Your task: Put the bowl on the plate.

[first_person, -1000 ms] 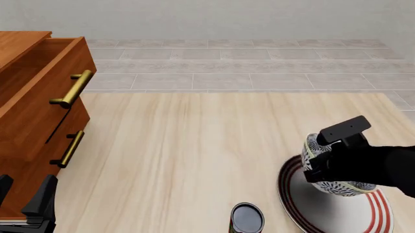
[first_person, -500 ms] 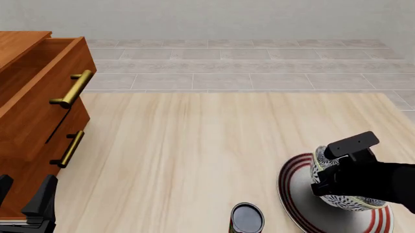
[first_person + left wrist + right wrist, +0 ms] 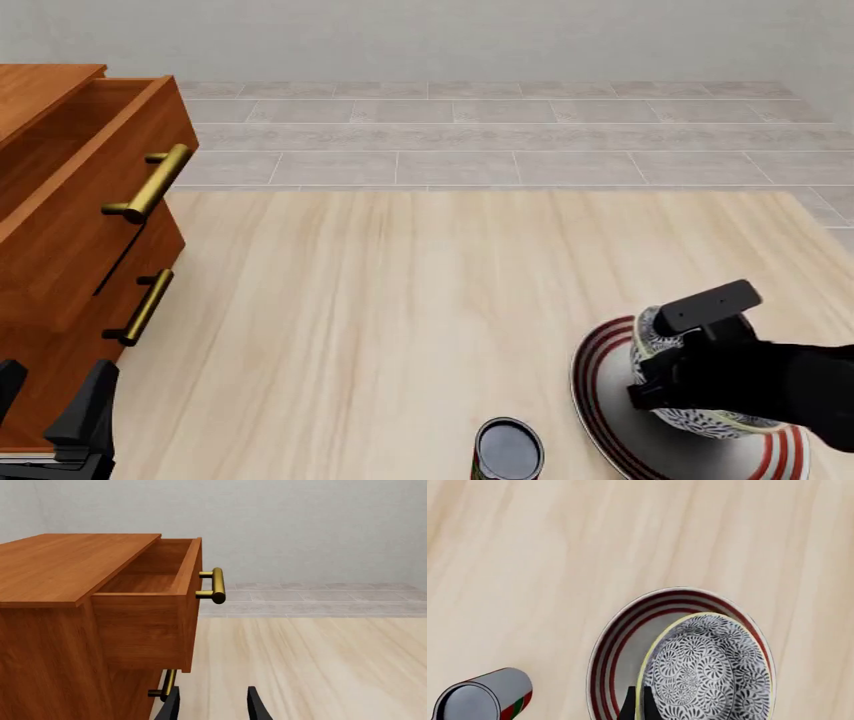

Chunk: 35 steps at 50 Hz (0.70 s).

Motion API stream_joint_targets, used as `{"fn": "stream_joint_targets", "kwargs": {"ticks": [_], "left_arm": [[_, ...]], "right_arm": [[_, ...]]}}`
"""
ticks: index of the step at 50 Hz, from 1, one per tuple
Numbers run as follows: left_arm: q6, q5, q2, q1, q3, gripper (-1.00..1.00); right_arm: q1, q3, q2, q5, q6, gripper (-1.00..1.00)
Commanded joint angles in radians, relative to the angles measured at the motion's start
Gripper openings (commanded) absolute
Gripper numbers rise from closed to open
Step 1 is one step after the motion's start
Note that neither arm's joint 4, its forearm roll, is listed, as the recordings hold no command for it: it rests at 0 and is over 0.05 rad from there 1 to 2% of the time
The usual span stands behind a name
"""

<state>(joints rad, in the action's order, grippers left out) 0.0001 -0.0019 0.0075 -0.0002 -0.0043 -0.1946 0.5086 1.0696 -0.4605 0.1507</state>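
While the right pincer pinches its yellowish rim, bowl sits over plate, tabletop's near right; left pincer parted, empty.

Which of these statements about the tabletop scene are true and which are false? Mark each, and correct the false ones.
1. The bowl is over the plate. True.
2. The right gripper pinches the bowl's rim. True.
3. The top drawer of the cabinet is closed. False: it is pulled open.
4. The dark can stands on the plate. False: it stands on the table, beside the plate.
5. The left gripper holds a drawer handle. False: its fingers are apart and hold nothing.
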Motion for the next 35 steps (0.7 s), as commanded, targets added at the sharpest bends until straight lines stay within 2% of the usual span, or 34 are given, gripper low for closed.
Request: {"fn": "stream_joint_targets", "kwargs": {"ticks": [1,14,15,35], "left_arm": [[0.000,0.000,0.000,0.000,0.000,1.00],[0.000,0.000,0.000,0.000,0.000,1.00],[0.000,0.000,0.000,0.000,0.000,1.00],[0.000,0.000,0.000,0.000,0.000,1.00]], "right_arm": [[-0.016,-0.014,0.034,0.028,-0.031,-1.00],[-0.020,-0.019,0.032,0.024,-0.031,-1.00],[-0.022,-0.014,0.033,0.020,-0.031,1.00],[-0.033,0.024,0.044,-0.005,-0.018,1.00]]}}
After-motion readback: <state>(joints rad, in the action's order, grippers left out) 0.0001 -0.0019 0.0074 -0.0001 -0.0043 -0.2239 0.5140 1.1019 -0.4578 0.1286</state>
